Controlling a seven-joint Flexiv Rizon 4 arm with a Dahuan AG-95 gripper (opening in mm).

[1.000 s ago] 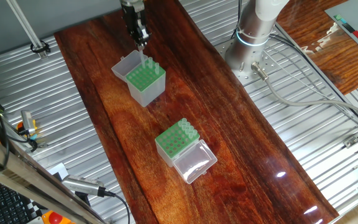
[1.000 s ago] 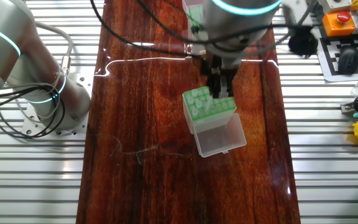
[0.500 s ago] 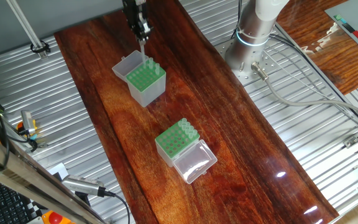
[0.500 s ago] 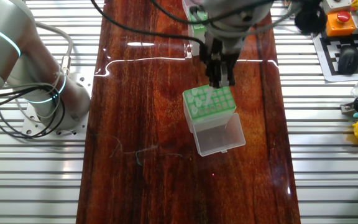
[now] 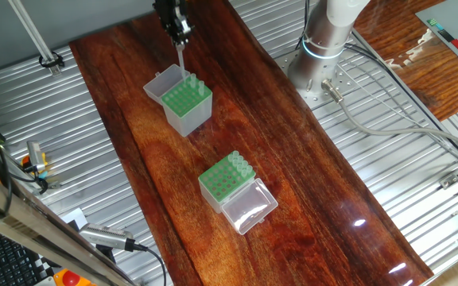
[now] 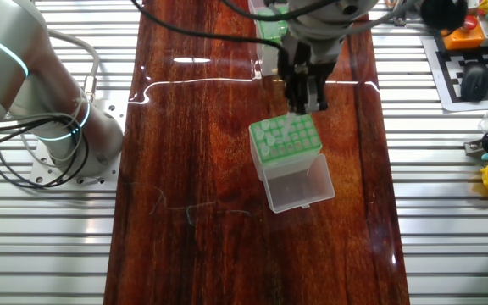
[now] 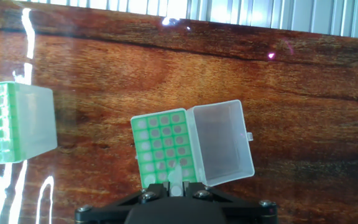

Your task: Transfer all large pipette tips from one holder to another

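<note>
Directly below the gripper (image 5: 180, 40), a single large pipette tip (image 5: 180, 57) is held upright between the closed fingers, its point aimed at the rack with the open clear lid (image 5: 183, 103), presumably so that it can drop straight into a hole. Well to the left of the gripper, the other green-topped rack (image 5: 227, 182) is seen, tips standing along one edge.

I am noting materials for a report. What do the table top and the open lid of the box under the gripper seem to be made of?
Table top: apparently dark reddish wood, glossy varnish; grain streaks and light reflections show.
Lid: seemingly clear, slightly milky plastic; the wood shows through it.
</note>
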